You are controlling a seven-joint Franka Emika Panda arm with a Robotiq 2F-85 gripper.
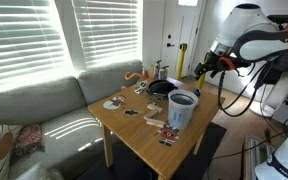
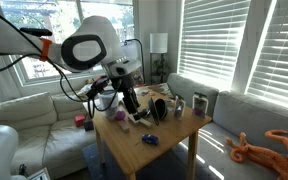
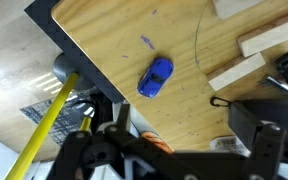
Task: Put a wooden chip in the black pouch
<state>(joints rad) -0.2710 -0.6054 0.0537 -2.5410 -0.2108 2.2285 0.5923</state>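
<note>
The black pouch (image 1: pixel 161 88) is a low dark round receptacle at the far side of the wooden table (image 1: pixel 134 128). Flat wooden chips lie on the table near the pale cup in an exterior view (image 1: pixel 155 122). In the wrist view, pale wooden chips (image 3: pixel 236 72) lie at the upper right. My gripper (image 1: pixel 202 68) hangs above the table's far edge, apart from the pouch, and also shows in an exterior view (image 2: pixel 132 100). In the wrist view my gripper (image 3: pixel 174 140) is open and empty, with its fingers over the table's edge.
A taller pale grey-white cup (image 1: pixel 182 109) stands next to the pouch. A blue toy car (image 3: pixel 155 76) lies on the table ahead of the fingers. Small odds and ends crowd the table's far side. A grey couch (image 1: pixel 44 105) borders the table.
</note>
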